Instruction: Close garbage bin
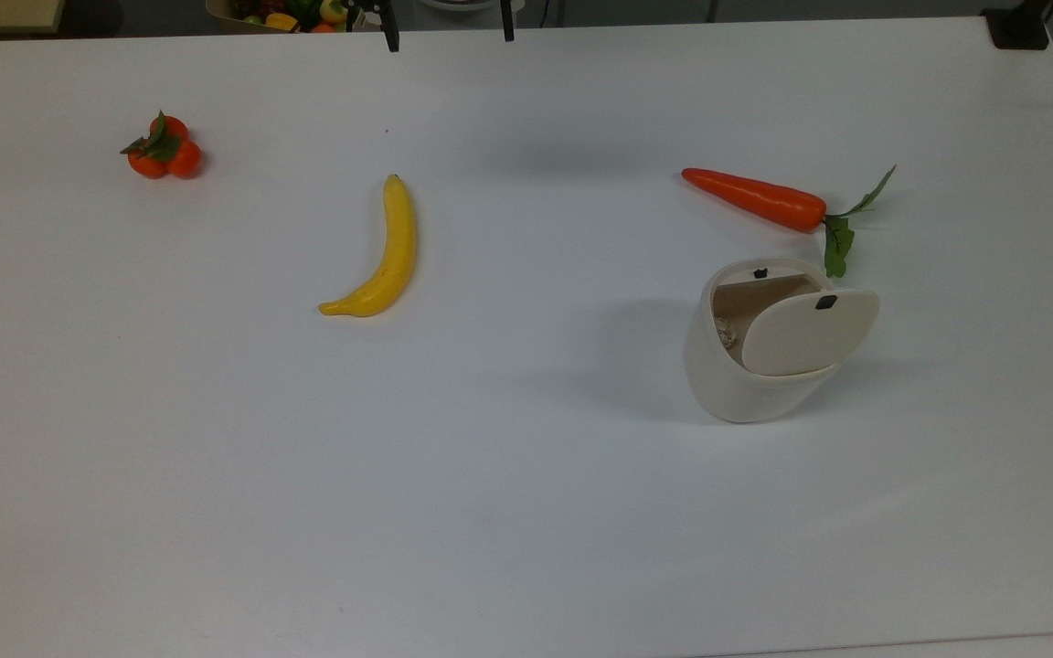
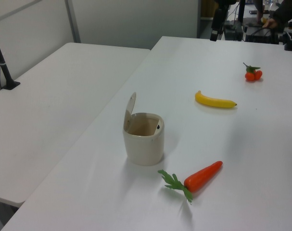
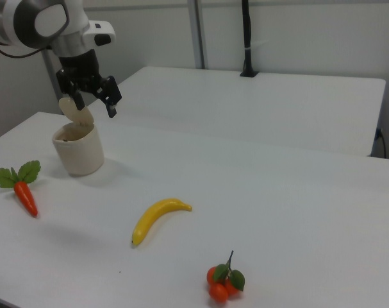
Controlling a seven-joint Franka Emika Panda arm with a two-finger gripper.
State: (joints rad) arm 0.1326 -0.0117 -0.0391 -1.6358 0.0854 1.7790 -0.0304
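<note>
White table [image 1: 526,512] carries everything; a second white table [image 3: 258,102] sits beside it, pale wall panels behind. Garbage bin [image 1: 760,370] stands upright w/ lid [image 1: 810,334] tipped up, so still open, near the table edge on the top view's right. Gripper [image 3: 91,96] hangs above the table, fingers spread & holding nothing, well apart from the bin in the top view, tho it overlaps the raised lid in the right view. Carrot [image 1: 755,198] lies just beside the bin; banana [image 1: 380,256] mid-table; tangerine cluster [image 1: 164,151] toward the far corner on the top view's left.
</note>
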